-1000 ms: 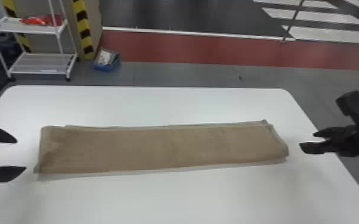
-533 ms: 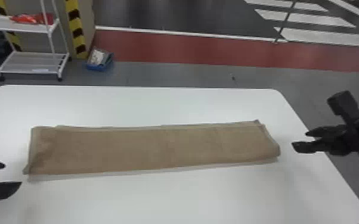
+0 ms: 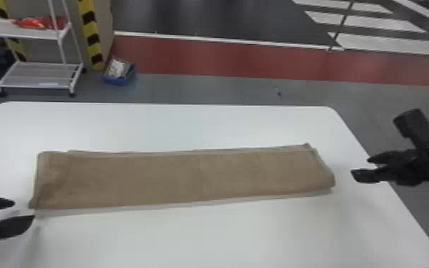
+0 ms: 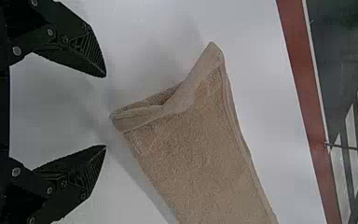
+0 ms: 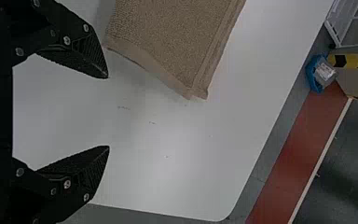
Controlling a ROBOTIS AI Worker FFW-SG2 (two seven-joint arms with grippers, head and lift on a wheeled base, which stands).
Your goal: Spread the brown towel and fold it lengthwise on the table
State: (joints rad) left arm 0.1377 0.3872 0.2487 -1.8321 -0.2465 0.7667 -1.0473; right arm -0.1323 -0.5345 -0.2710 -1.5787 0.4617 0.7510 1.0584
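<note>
As brn towel lies folded | L gripper, R gripper: jaws apart | room to far tbl edge

We see open room between the parted jaws of our left gripper and right gripper. The brown towel obstructs the table between the pairs, one corner just beyond the left jaws; bare table separates it from the right jaws.
</note>
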